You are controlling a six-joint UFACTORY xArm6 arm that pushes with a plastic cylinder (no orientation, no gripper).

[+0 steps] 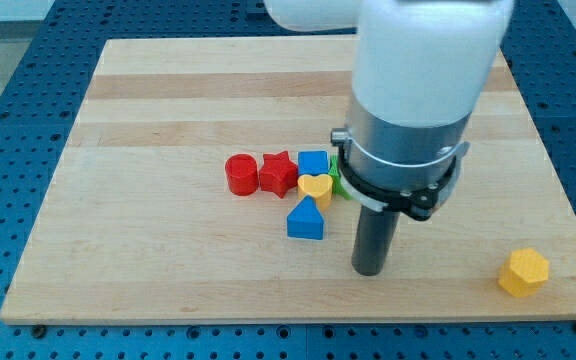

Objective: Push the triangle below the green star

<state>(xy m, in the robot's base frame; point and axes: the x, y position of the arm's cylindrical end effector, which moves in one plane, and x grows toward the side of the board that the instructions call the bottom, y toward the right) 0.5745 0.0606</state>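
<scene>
The blue triangle (306, 219) sits on the wooden tabletop (168, 100), just under the yellow heart (316, 187). The green star (335, 177) is up and to the right of the triangle, mostly hidden behind the arm, so only a green edge shows. My tip (370, 270) is to the right of the triangle and a bit lower, not touching it. It is a plain rod tool with nothing to open or close, and it holds nothing.

Above the triangle sit a blue cube (313, 162), a red star (278, 173) and a red cylinder (240, 174). A yellow hexagon block (523, 271) is far to the right.

The tip is on the wrong side. A push from here could slide the triangle left, away from the star, or bump the heart.
</scene>
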